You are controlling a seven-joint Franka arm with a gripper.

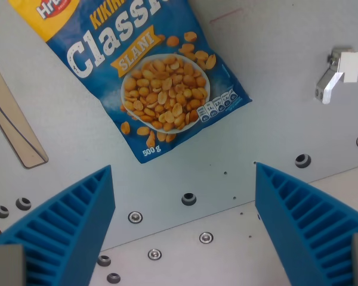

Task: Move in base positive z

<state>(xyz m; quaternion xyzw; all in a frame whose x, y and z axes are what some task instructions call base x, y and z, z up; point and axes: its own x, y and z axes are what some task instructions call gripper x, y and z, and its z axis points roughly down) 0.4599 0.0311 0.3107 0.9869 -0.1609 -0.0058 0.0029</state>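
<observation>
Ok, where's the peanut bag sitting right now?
In the wrist view the peanut bag lies flat at the top centre, tilted, beyond the open hand. A beige strip lies toward the wrist view's left, a white bracket toward its right.

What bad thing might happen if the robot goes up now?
Probably not much. The gripper is open with nothing between its blue fingers, so nothing should drop. The peanut bag lies apart from the fingers, so lifting should not drag it. One small risk: this view shows only the table below, so anything above the arm is unseen.
</observation>
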